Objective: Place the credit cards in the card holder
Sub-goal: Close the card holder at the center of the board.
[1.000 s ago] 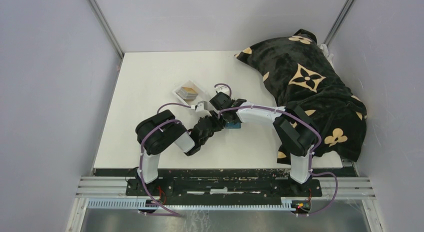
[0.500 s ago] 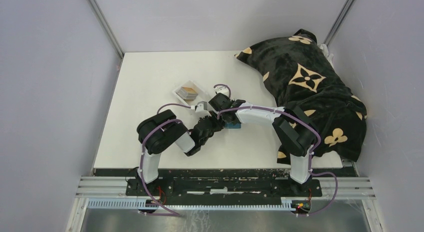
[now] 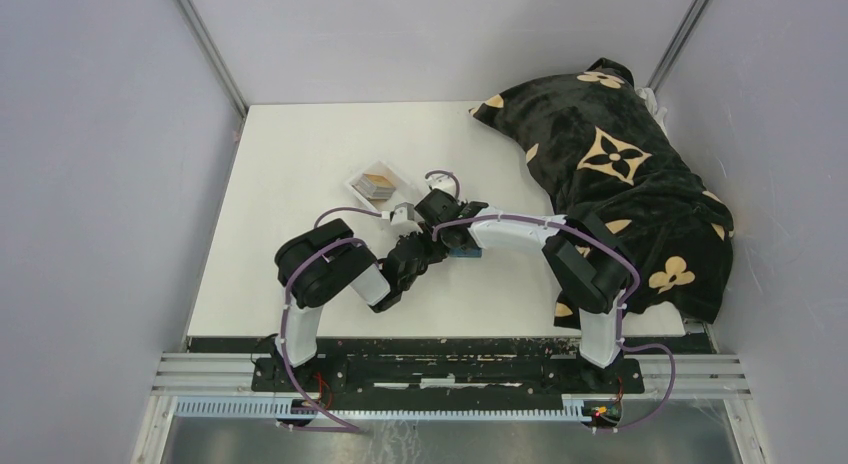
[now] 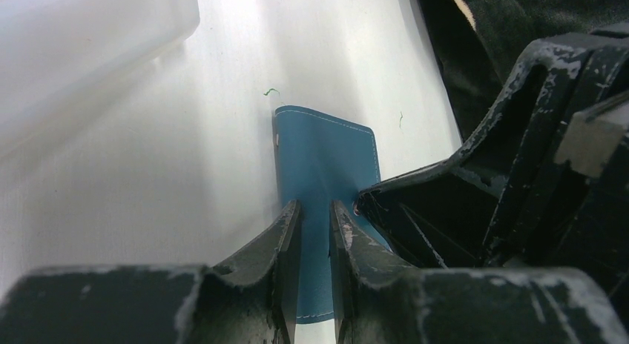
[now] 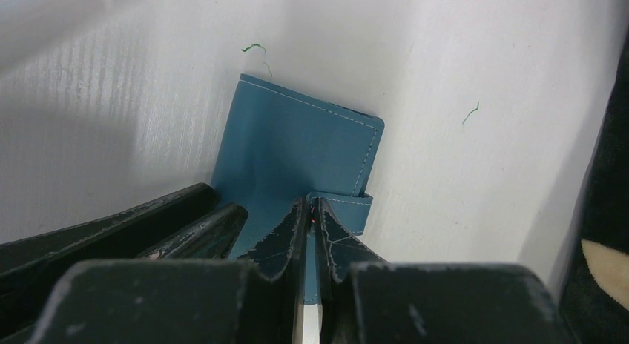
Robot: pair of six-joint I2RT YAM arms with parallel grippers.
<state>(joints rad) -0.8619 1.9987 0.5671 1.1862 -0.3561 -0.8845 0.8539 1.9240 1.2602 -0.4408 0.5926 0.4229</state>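
Two arms meet mid-way on the white tabletop [image 3: 300,184]. Open surface lies left and behind; the black flower-print blanket [image 3: 620,184] crowds the right edge. Clear plastic tray [image 3: 400,176] holds the grey and tan credit cards [image 3: 377,181]. Teal leather-like card holder [image 5: 297,144] lies flat with its far edges free. Right gripper [image 5: 310,204] pinches its snap tab. Left gripper [image 4: 315,218] shows a narrow gap over the near edge; grip unclear.

We list, on the table [image 3: 300,274]: a tray [image 3: 400,177] left of centre, with the credit cards [image 3: 377,181] stacked in it. We place the card holder [image 3: 468,250] flat on the table, nearer than the tray, to its right and apart from it. A blanket [image 3: 620,174] is heaped along the right edge from the far corner, well right of the card holder.
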